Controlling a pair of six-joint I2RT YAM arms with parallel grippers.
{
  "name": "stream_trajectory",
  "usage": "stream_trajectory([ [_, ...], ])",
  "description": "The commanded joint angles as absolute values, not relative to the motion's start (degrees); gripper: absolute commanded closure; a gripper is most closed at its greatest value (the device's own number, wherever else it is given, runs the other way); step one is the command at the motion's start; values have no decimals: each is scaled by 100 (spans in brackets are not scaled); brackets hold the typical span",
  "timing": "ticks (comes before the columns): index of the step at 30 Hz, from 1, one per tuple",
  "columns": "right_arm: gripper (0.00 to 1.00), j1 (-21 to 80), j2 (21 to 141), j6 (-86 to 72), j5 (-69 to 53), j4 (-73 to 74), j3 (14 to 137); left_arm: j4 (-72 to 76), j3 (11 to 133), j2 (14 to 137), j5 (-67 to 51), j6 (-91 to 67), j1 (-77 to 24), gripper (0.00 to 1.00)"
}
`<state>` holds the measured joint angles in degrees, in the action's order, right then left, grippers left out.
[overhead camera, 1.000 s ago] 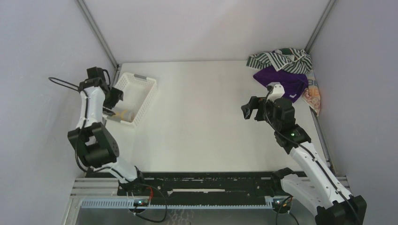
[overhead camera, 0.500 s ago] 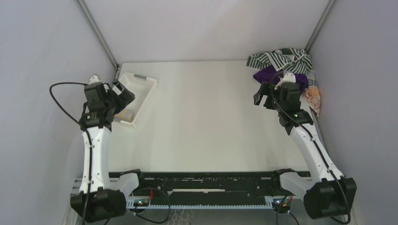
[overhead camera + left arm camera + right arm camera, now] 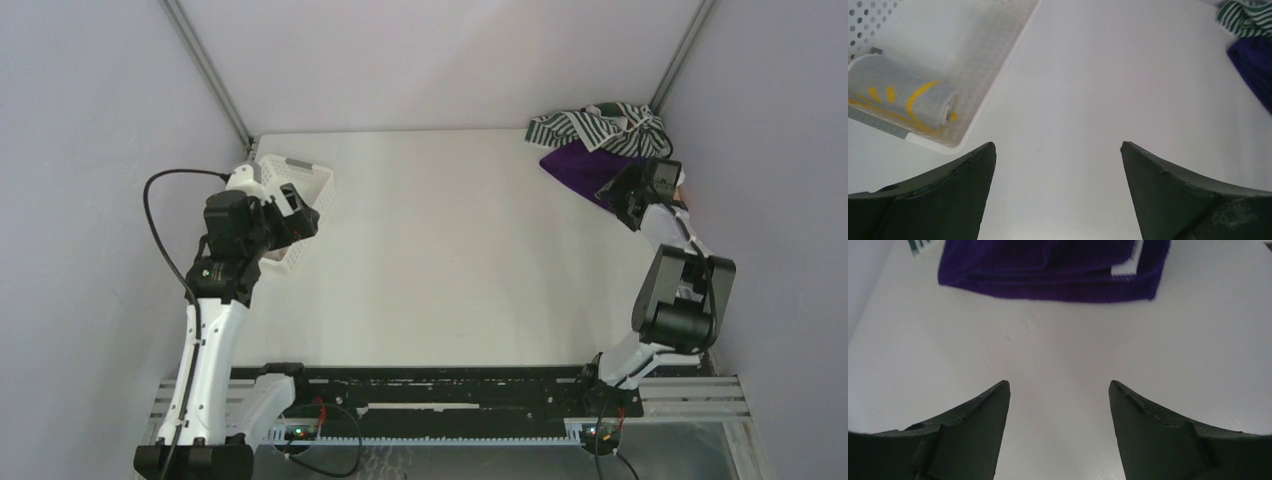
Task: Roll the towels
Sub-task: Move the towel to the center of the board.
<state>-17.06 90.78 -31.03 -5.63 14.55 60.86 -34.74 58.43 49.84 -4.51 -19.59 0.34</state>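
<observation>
Just beside the white plastic lattice basket (image 3: 998, 65) holding a rolled yellow-and-grey towel (image 3: 903, 102), the left gripper (image 3: 1058, 145) hangs released, while well apart from it the right gripper (image 3: 1059, 382) gapes empty near the solid purple towel (image 3: 1048, 270).

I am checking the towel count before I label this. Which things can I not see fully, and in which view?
Rolled towel in the basket: top view, the left arm covers it.
Purple towel: right wrist view, the top edge cuts it off.
Striped towel: left wrist view, only a corner shows, cut by the frame edge.
</observation>
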Motion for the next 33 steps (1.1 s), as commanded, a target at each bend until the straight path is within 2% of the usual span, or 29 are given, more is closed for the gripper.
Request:
stream_trajectory([
  [1,29,-1819,9724,-3704,-720,882,6952,-3276,5673,5289,-158,-1540,-25,0],
  [10,35,-2200,11679,-4324,-1187,828,8437,-3289,5712,5674,107,-1421,43,0],
  [18,41,-2205,12800,-4639,-1669,827,9441,-3217,5674,5823,3,-1345,66,0],
  [22,65,-2199,13020,-4836,-1996,802,9577,-3193,5635,5799,-37,-1343,66,0],
  [27,100,-2004,12531,-4621,-2096,827,9025,-3146,5593,5634,-145,-1362,56,0],
  [33,100,-1316,11090,-4383,-2282,716,7382,-3063,5470,5343,-266,-1328,-244,1],
])
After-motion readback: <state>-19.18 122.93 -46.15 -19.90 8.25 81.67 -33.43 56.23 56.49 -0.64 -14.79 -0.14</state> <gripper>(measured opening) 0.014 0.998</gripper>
